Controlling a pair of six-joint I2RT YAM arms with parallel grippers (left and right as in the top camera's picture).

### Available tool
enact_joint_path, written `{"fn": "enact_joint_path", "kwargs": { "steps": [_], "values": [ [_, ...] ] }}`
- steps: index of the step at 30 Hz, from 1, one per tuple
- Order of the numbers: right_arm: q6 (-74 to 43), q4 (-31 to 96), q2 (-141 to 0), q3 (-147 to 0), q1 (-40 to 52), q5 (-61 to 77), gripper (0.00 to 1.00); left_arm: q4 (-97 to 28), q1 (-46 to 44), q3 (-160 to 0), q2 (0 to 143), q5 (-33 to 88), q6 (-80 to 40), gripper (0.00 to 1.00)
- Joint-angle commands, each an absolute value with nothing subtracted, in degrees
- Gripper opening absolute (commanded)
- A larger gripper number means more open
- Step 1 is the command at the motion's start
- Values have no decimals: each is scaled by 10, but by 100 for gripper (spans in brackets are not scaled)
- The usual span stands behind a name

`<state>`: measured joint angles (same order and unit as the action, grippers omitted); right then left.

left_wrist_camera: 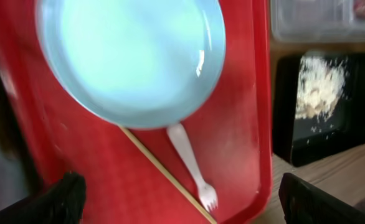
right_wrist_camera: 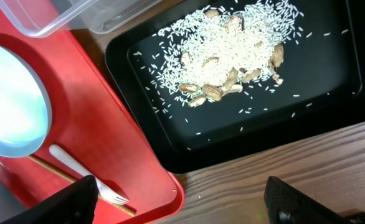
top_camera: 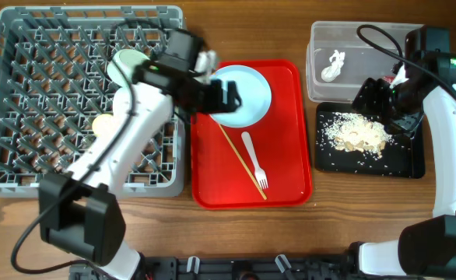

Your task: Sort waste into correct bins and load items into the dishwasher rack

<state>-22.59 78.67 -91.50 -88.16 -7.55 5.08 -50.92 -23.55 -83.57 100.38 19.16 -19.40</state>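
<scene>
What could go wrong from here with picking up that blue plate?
The open left gripper hovers by the pale blue round plate, lying flat on the red plastic serving tray; a rim pinch may slip. The thin wooden chopstick reaches the plate's rim and could get dragged along.

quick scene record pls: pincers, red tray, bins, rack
left pincer: open, empty, over pale blue plate
right pincer: open, empty, at black tray
red tray: plate, white fork, chopstick
black tray: rice and nut-like leftovers
clear tub: white crumpled scrap
rack: yellow cup inside
</scene>
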Motion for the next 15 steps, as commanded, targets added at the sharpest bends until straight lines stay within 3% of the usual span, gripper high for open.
{"fn": "enact_joint_path", "kwargs": {
  "steps": [1, 6, 11, 15],
  "values": [
    [-210, 787, -901, -885, -76, 56, 86, -539, -298, -797, 1008, 73, -391, 99],
    [-210, 788, -901, -885, -73, 56, 86, -491, -364, -720, 1016, 46, -519, 95],
    [-210, 788, -901, -885, -73, 56, 86, -424, -413, -684, 1044, -28, -521, 88],
    [-210, 788, -901, -885, -73, 56, 86, -423, -431, -684, 1084, -41, -548, 88]
  ]
}}
